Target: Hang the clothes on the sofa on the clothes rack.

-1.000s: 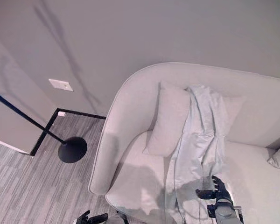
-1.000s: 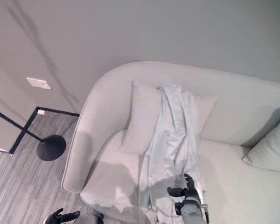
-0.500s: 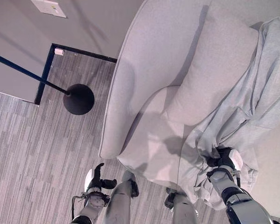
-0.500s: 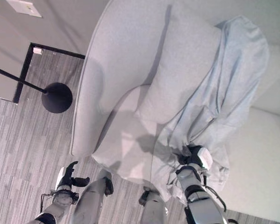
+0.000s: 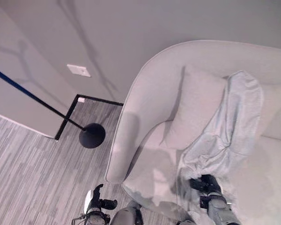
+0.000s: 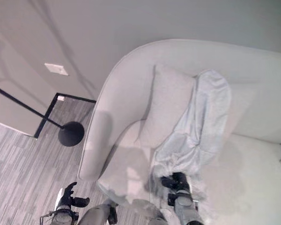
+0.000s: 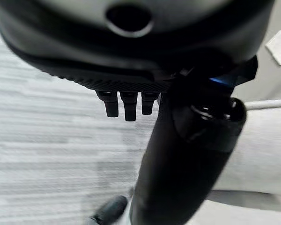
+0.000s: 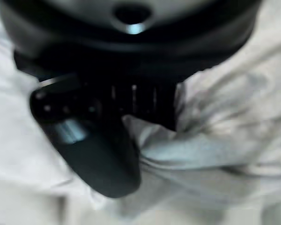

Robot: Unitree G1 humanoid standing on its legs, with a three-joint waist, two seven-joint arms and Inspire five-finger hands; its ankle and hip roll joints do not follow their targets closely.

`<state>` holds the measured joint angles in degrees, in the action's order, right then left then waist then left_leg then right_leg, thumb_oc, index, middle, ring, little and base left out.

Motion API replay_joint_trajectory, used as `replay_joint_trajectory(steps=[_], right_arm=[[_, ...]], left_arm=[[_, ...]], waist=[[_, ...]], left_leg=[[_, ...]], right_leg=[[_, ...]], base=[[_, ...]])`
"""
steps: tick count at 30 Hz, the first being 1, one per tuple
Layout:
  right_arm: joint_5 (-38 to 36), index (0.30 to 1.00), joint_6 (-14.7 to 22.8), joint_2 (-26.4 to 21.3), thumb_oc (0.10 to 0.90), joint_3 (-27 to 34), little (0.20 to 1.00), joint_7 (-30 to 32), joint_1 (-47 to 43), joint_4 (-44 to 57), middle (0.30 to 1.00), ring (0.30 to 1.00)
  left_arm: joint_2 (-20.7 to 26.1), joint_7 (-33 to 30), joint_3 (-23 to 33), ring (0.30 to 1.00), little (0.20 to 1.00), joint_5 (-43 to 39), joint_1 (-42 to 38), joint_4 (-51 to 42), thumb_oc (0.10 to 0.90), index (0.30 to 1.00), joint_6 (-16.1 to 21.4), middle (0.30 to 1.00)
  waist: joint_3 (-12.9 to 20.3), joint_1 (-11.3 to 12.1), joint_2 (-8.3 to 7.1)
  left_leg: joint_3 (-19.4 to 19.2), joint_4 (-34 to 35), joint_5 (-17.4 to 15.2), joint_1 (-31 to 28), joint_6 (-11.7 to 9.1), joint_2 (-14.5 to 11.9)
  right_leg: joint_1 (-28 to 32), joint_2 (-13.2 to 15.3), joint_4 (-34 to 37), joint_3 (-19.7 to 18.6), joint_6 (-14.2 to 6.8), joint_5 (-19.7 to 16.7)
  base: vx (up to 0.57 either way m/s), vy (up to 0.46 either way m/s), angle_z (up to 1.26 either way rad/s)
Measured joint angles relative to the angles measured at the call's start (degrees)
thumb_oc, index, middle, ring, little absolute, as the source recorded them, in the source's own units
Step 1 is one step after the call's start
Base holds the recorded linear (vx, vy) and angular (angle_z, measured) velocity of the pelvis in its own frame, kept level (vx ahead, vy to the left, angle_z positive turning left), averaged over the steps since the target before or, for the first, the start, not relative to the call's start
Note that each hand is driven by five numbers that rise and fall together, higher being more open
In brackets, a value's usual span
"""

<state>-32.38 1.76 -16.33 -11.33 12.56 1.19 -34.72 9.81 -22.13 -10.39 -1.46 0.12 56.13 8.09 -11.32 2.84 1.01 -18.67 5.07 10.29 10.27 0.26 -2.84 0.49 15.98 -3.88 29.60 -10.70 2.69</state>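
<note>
Since 1.0 s ago the pale blue garment (image 5: pixel 229 136) has gone from hanging flat to bunched at its lower end, pulled toward the sofa (image 5: pixel 150 108) seat's front edge. Its upper part drapes over a cushion (image 5: pixel 196 108). Right hand (image 5: pixel 205 184) has fingers and thumb clamped on a fold. Left hand (image 5: pixel 99 202) hangs over the floor (image 5: pixel 33 168), fingers relaxed. Floor lamp base (image 5: pixel 92 135) stands beside the sofa.

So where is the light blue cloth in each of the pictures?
Left eye view: the light blue cloth hangs over the cushion, right of middle.
Right eye view: it sits near the middle.
Left wrist view: not in it.
Right wrist view: it is bunched in the right hand.
Shared landmark: the cushion.
</note>
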Motion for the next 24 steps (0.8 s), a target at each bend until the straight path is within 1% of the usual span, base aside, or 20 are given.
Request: replay_joint_trajectory(steps=[1,2,3,5,7,8,9,10,11,12,14,16,17,18,20,21,23,24], right_arm=[[-2.4,0.300,0.0,-0.1,0.400,-0.9,0.300,-1.1,1.4,2.8,0.300,0.300],[-5.6,0.300,-0.9,-0.4,0.400,-1.8,0.300,-3.1,3.3,6.5,0.300,0.300],[-6.9,0.300,-1.0,-0.8,0.400,-1.9,0.300,-3.8,4.4,8.4,0.300,0.300],[-10.2,0.300,-0.9,-1.6,0.400,-1.7,0.300,-5.7,5.5,14.0,0.300,0.300],[-13.3,0.300,-0.6,-2.1,0.400,-0.8,0.300,-6.8,5.5,20.2,0.300,0.300],[-13.7,0.300,0.3,-2.1,0.400,-0.6,0.300,-7.8,5.2,21.2,0.300,0.300],[-14.7,0.300,-0.3,-3.2,0.400,0.0,0.300,-8.1,4.7,26.4,0.300,0.300],[-15.5,0.300,1.3,-6.0,0.400,0.2,0.300,-9.4,4.0,33.0,0.300,0.300],[-15.9,0.300,2.2,-6.1,0.400,1.0,0.300,-10.4,2.4,33.8,0.300,0.300],[-16.2,0.300,2.2,-6.3,0.400,1.1,0.300,-10.5,0.1,34.8,0.300,0.300],[-17.1,0.300,2.1,-8.3,0.400,0.7,0.300,-10.8,-4.3,36.1,0.300,0.300],[-18.3,0.300,2.1,-10.2,0.400,0.4,0.300,-10.9,-8.8,36.2,0.300,0.300],[-18.6,0.300,2.3,-10.6,0.400,0.4,0.300,-10.9,-10.6,36.2,0.300,0.300],[-19.9,0.300,2.4,-11.0,0.400,-0.1,0.300,-10.8,-13.5,36.2,0.300,0.300],[-20.9,0.300,2.5,-12.1,0.400,-1.0,0.300,-10.7,-16.4,36.2,0.300,0.300],[-21.6,0.300,2.5,-13.5,0.400,-2.2,0.300,-9.8,-19.1,36.3,0.300,0.300],[-22.6,0.300,2.5,-14.7,0.400,-2.7,0.300,-9.2,-21.5,36.3,0.300,0.300],[-23.1,0.300,2.8,-14.9,0.400,-2.8,0.300,-8.6,-23.0,36.4,0.300,0.300]], left_arm=[[0.1,0.4,1.1,0.900,0.900,-0.8,0.3,-1.0,0.800,0.900,0.0,0.900],[1.0,1.3,1.7,0.900,0.900,-1.5,0.5,-1.4,0.800,0.900,0.1,0.900],[1.2,1.8,1.8,0.900,0.900,-2.0,0.8,-1.7,0.800,0.900,0.0,0.900],[1.7,3.2,3.6,0.900,0.900,-3.6,2.5,-5.5,0.800,0.900,-0.2,0.900],[2.0,4.5,4.3,0.900,0.900,-5.9,4.3,-8.8,0.800,0.900,-0.5,0.900],[2.0,4.6,4.3,0.900,0.900,-6.5,4.7,-9.7,0.800,0.900,-0.5,0.900],[2.2,6.3,4.7,0.900,0.900,-9.0,5.9,-13.2,0.800,0.900,-1.3,0.900],[2.2,7.7,4.6,0.900,0.900,-10.4,8.0,-18.5,0.800,0.900,-1.5,0.900],[2.5,8.0,4.6,0.900,0.900,-11.0,8.9,-20.1,0.800,0.900,-1.0,0.900],[3.2,8.5,4.6,0.900,0.900,-12.0,9.3,-21.4,0.800,0.900,-1.1,0.900],[3.9,9.3,4.9,0.900,0.900,-12.1,9.4,-23.5,0.800,0.900,-1.1,0.900],[4.8,10.2,5.4,0.900,0.900,-13.2,10.1,-27.1,0.800,0.900,-1.1,0.900],[5.0,10.3,5.5,0.900,0.900,-13.8,10.3,-28.1,0.800,0.900,-0.8,0.900],[5.2,10.1,6.0,0.900,0.900,-14.3,10.1,-28.6,0.800,0.900,-1.0,0.900],[5.3,9.8,6.2,0.900,0.900,-14.3,10.1,-29.6,0.800,0.900,-1.0,0.900],[5.2,9.2,6.1,0.900,0.900,-14.2,10.2,-30.5,0.800,0.900,-1.0,0.900],[5.1,8.1,5.9,0.900,0.900,-13.8,10.2,-31.7,0.800,0.900,-1.0,0.900],[5.1,7.0,5.9,0.900,0.900,-12.2,10.2,-32.4,0.800,0.900,-1.0,0.900]], waist=[[0.1,-0.1,-0.92],[1.2,-0.1,-2.65],[1.5,-0.1,-3.06],[2.1,-0.2,-3.91],[2.3,-0.2,-3.80],[3.1,0.0,-3.64],[3.8,0.4,-3.46],[4.8,1.3,-2.48],[5.5,1.7,-2.30],[6.2,2.1,-2.34],[6.6,2.7,-1.93],[6.5,3.2,-2.08],[6.6,3.3,-2.26],[6.8,4.0,-2.58],[6.7,4.4,-2.98],[6.5,4.5,-3.20],[6.5,4.5,-3.60],[6.7,4.7,-4.02]], left_leg=[[0.0,0.0,-0.2,-0.9,-0.1,0.1],[-0.1,0.0,-0.8,-2.5,-0.7,0.5],[-0.1,0.1,-0.9,-3.1,-0.5,0.7],[-0.7,0.3,-2.0,-5.3,-1.0,0.9],[-0.9,0.4,-2.7,-7.1,-0.6,1.3],[-0.9,0.4,-2.8,-7.1,-0.6,1.3],[-1.1,0.4,-3.1,-7.8,-0.8,1.7],[-1.3,0.4,-3.6,-8.8,-0.4,2.1],[-1.4,0.4,-3.7,-9.3,-0.3,2.3],[-1.4,0.4,-3.8,-9.5,-0.2,2.7],[-1.3,0.4,-3.9,-10.0,0.0,3.1],[-1.1,0.4,-3.9,-11.0,0.1,3.5],[-1.1,0.4,-3.7,-11.2,0.1,3.7],[-1.0,0.4,-3.9,-11.6,0.3,4.1],[-1.1,0.4,-3.9,-11.7,0.3,4.3],[-1.0,0.4,-3.9,-11.8,0.3,4.4],[-1.0,0.4,-4.0,-11.9,0.3,4.4],[-0.9,0.4,-4.0,-11.9,0.3,4.4]], right_leg=[[0.9,0.1,0.1,0.0,0.0,0.0],[2.8,0.2,1.1,0.0,-0.3,-0.2],[3.5,0.4,1.3,0.0,-0.5,-0.4],[5.4,0.9,1.4,-0.2,-0.7,-0.5],[7.0,1.3,1.3,-0.2,-0.8,-0.5],[6.9,1.4,1.1,-0.3,-0.8,-0.5],[7.8,1.8,1.4,0.1,-0.8,-0.5],[8.4,2.5,0.1,0.2,-1.0,-0.6],[8.7,2.8,-0.2,0.1,-1.0,-0.6],[9.1,3.2,-0.2,0.1,-1.2,-0.5],[9.2,3.9,-1.2,0.2,-1.3,-0.5],[9.9,4.5,-2.1,0.2,-1.3,-0.4],[9.8,4.8,-2.5,0.2,-1.3,-0.4],[10.1,5.3,-2.8,0.1,-1.7,-0.2],[10.2,5.6,-2.8,0.2,-2.0,0.0],[10.6,5.6,-2.8,0.5,-2.0,0.0],[11.1,5.7,-2.8,1.5,-2.0,0.0],[11.2,5.7,-2.8,1.7,-2.2,0.1]], base=[[0.08,0.046,0.02],[0.11,0.059,0.00],[0.08,0.050,-0.03],[0.07,0.042,-0.11],[0.06,0.045,-0.05],[0.06,0.061,0.02],[0.08,0.097,0.06],[0.06,0.080,0.05],[0.07,0.104,0.04],[0.05,0.071,0.00],[0.01,0.052,0.06],[-0.01,0.047,0.05],[0.02,0.042,-0.01],[-0.03,0.037,-0.03],[0.02,0.033,0.03],[0.01,0.028,0.15],[0.01,0.018,0.18],[0.02,0.013,0.12]])
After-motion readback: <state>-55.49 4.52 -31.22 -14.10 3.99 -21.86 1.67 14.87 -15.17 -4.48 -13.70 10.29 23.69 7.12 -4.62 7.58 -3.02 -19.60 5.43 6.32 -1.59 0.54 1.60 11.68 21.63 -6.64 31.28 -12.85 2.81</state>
